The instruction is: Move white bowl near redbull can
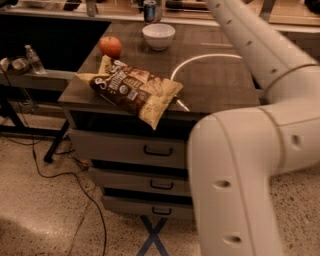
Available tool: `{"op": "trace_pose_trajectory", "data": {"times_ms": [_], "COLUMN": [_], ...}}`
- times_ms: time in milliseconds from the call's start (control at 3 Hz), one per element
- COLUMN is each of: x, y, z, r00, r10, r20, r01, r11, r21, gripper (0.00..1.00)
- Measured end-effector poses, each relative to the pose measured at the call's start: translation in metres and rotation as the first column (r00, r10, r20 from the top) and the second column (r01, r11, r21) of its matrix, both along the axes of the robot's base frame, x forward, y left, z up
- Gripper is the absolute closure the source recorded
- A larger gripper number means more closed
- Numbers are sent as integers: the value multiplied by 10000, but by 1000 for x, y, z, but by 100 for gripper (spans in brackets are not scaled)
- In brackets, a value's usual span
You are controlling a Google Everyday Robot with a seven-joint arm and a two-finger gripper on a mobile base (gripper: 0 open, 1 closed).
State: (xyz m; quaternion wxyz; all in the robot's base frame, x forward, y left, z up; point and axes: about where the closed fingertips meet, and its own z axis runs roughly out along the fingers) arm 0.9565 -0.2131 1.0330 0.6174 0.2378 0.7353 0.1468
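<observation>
At far end of surface: white bowl standing free, just beside redbull can. Placement looks done. Arm exits top edge; hand out of view, grip state cannot tell. Left, probably: arm withdrawal only.

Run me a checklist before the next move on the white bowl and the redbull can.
1. White bowl upright on the table: ok.
2. Redbull can located, just behind the bowl: ok.
3. Apple and chip bag off the bowl-to-can path: ok.
4. Gripper in view: not ok; the arm exits the top edge.
5. Gripper clearance above the bowl: ok.
</observation>
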Motion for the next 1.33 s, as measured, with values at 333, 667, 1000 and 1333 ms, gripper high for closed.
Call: {"op": "trace_pose_trajectory", "data": {"times_ms": [333,667,1000,1333], "x": [-49,-46,-51,-57], "y": [-63,-57,-50,-118], "z": [77,58,52,21], "r00": [9832,9893,9946,9900], "r10": [-534,-474,-413,-1405], "r20": [1746,1380,957,137], "r01": [633,553,363,1356], "r11": [9967,9970,9979,9734], "r21": [-517,-538,532,1847], "gripper": [0,0,0,0]}}
